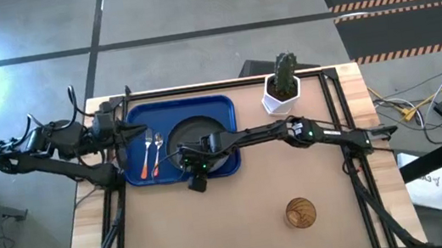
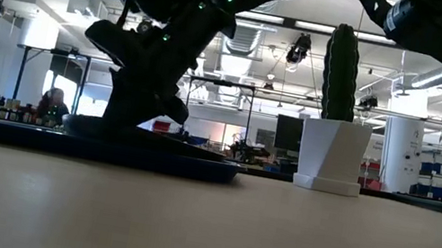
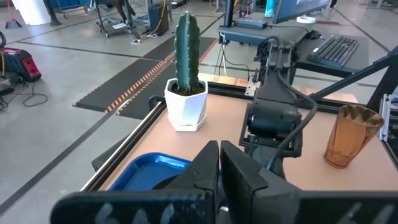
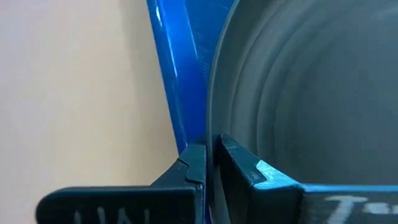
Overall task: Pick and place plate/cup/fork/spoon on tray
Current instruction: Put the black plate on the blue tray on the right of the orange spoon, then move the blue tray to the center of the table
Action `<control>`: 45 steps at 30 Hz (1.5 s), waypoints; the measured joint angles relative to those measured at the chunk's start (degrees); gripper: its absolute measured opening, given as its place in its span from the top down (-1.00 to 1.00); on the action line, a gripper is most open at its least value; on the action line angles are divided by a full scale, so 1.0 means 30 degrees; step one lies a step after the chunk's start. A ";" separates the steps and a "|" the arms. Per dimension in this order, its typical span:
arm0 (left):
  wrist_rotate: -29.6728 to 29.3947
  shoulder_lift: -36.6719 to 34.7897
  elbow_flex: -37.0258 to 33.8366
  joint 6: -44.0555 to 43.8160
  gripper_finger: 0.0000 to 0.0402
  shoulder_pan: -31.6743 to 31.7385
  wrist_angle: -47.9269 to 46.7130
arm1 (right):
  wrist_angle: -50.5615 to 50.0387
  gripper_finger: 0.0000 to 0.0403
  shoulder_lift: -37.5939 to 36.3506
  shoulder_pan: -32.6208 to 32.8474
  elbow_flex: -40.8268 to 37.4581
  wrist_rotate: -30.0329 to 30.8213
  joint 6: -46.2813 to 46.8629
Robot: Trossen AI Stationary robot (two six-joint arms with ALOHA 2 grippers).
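The cup stands nearest, alone on the near right part of the worktop, well apart from everything else; it is amber and upright, and it also shows past the left arm's fingers. Farther back and to the left lies the blue tray, with the black plate resting inside its right half. The right hand reaches in from the right, low over the tray's near edge, and its two fingers are clamped on the plate's raised rim, one finger outside against the tray's blue wall and one inside the dish. From table height the plate appears to sit flat in the tray under that dark arm. On the tray's left half the fork and the spoon lie side by side, orange handles toward the near edge, metal ends toward the far edge, the fork on the left. The left hand hangs at the tray's left edge, just beside the cutlery, its fingers brought together with nothing between them. A white pot with a green cactus stands at the far edge of the worktop, to the right of the tray.
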 joint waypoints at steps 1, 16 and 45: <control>0.0001 -0.0005 -0.0001 0.0000 1.00 0.0000 0.0000 | 0.0008 0.91 -0.0002 -0.0008 0.0000 0.0005 0.0000; 0.0007 -0.0107 -0.0002 0.0000 1.00 -0.0007 0.0000 | 0.0067 0.80 -0.0007 -0.0161 -0.0322 -0.0131 -0.0137; 0.0007 -0.0128 -0.0007 0.0000 1.00 -0.0015 0.0006 | 0.1860 0.24 -0.1062 0.0417 -0.0299 -0.0154 0.0909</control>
